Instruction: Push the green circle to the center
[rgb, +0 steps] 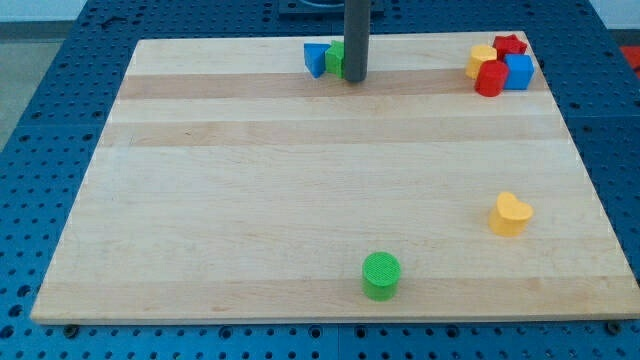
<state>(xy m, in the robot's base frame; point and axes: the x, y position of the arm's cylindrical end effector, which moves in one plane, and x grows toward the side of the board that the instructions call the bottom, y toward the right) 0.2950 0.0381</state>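
The green circle (381, 274) is a short green cylinder near the view's bottom edge of the wooden board (250, 200), a little right of the middle. My tip (354, 79) is at the view's top of the board, far from the green circle. The rod stands right beside a blue triangular block (315, 59) and a green block (335, 59), which it partly hides.
A yellow heart-shaped block (510, 213) lies at the view's right. At the top right corner is a cluster: a yellow block (481, 59), a red star-like block (510, 45), a red block (490, 79) and a blue cube (518, 71).
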